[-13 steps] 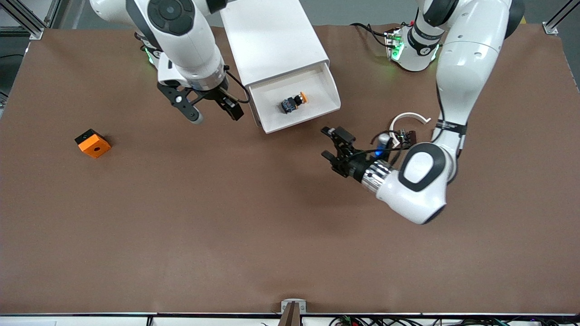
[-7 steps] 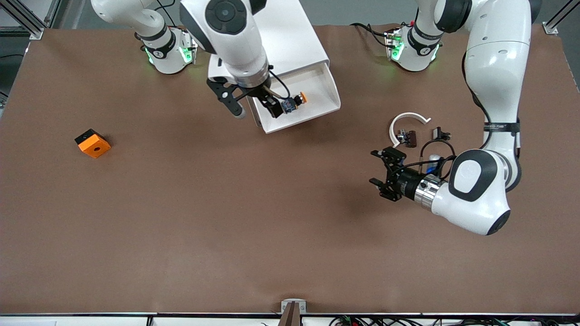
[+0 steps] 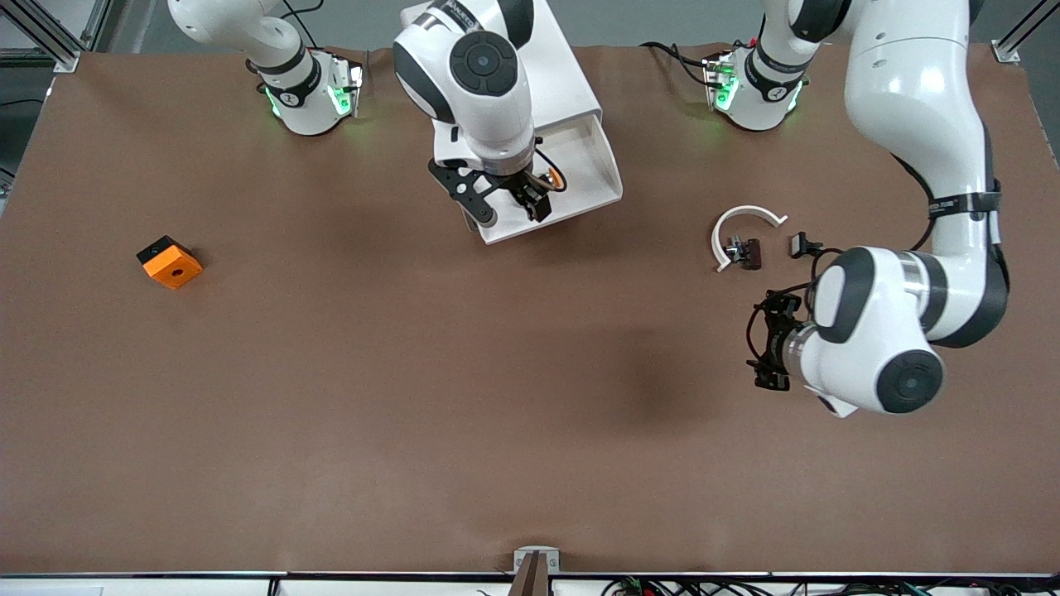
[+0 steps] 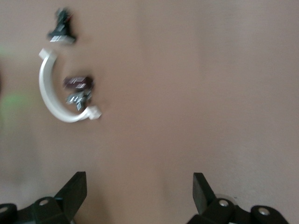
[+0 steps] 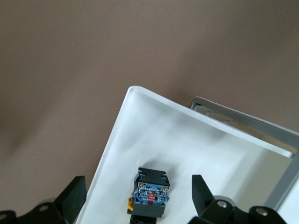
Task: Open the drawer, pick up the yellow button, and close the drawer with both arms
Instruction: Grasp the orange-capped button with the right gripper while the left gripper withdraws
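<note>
- Front view: the drawer [image 3: 600, 170] stands pulled out of the white cabinet [image 3: 546, 66]. The right hand [image 3: 505, 203] hangs over the drawer, fingers spread. Only the orange cap of the button [image 3: 553, 178] shows past it, inside the drawer.
- Front view: the left hand [image 3: 766, 343] hovers over bare bench [image 3: 414, 397] toward the left arm's end, still moving. A white clip ring [image 3: 741, 223] and small black clips [image 3: 749, 251] lie near it. An orange block [image 3: 170, 261] sits well apart at the right arm's end.
- Left wrist view: the left hand's fingers [image 4: 74, 191] are spread and hold nothing.
- Right wrist view: the button [image 5: 150, 193] lies on the drawer floor between the spread fingers [image 5: 74, 193]. Judged small, light and rigid with a smooth cap, so the squared body is the better hold.
- The brown mat looks flat and matte, and the drawer walls leave little room.
</note>
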Action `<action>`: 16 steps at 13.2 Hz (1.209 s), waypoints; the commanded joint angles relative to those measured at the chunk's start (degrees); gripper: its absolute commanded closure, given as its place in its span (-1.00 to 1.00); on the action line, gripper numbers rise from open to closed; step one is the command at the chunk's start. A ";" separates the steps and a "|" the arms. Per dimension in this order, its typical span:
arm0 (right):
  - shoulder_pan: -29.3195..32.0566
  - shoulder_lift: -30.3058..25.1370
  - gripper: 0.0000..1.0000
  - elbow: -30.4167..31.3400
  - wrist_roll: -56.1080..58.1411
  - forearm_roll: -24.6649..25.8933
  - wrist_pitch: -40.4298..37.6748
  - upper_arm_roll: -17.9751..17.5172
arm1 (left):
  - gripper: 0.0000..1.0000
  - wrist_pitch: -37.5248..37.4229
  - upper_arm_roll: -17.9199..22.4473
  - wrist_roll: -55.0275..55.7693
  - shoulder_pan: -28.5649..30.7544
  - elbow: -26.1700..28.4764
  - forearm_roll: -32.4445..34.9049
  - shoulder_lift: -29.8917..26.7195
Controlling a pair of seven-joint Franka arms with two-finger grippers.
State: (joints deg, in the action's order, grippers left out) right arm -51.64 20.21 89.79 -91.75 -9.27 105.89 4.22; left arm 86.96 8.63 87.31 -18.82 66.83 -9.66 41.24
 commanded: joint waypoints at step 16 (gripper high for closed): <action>-4.78 3.70 0.36 -0.84 -2.82 -0.84 -0.77 0.53 | -1.00 27.65 -12.93 -48.72 -1.22 34.94 2.46 -25.42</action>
State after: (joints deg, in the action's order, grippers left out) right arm -55.96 23.55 89.78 -94.07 -9.60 105.80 4.24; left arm 113.42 -2.59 39.51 -20.32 97.99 -8.35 18.66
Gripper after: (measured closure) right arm 0.388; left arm 0.000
